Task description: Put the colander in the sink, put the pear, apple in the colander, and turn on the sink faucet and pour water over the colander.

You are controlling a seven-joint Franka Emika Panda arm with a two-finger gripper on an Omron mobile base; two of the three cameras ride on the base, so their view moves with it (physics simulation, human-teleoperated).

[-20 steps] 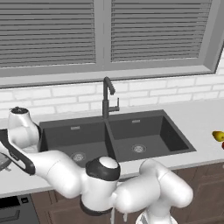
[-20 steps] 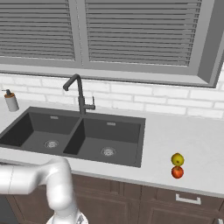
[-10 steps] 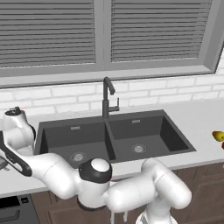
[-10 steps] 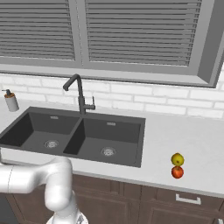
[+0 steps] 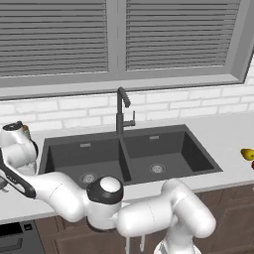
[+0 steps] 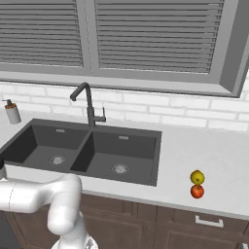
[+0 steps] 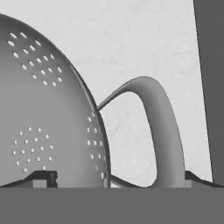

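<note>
My claw (image 7: 112, 180) stands wide apart, its two dark tips showing low in the hand view, one on each side, with nothing clamped between them. The colander (image 7: 48, 113) sits right in front of my claw, very close: its dotted silvery wall swells across the near left, and one of its loop handles (image 7: 159, 127) arches up just ahead of my right tip. From this angle I cannot tell whether either tip touches the metal. Behind the colander lies the pale speckled tabletop (image 7: 144, 39), and a dark strip that may be the sink's edge runs down the far right of that view.

In the left base view my arm reaches far out to the left over the tabletop (image 5: 228, 139), beside the sink (image 5: 129, 154). The sink's two dark basins lie to the right of my claw, each with a round steel drain. The sink faucet (image 5: 122, 110) rises behind the divider, with its spout bent over and its small lever at the side. A soap dispenser (image 6: 12, 112) stands on the tabletop behind the sink's left corner.

The pear (image 6: 196, 177) and the apple (image 6: 197, 191) rest well away from my claw, on the tabletop past the sink's right end, touching or nearly so, with the pear behind the apple.
</note>
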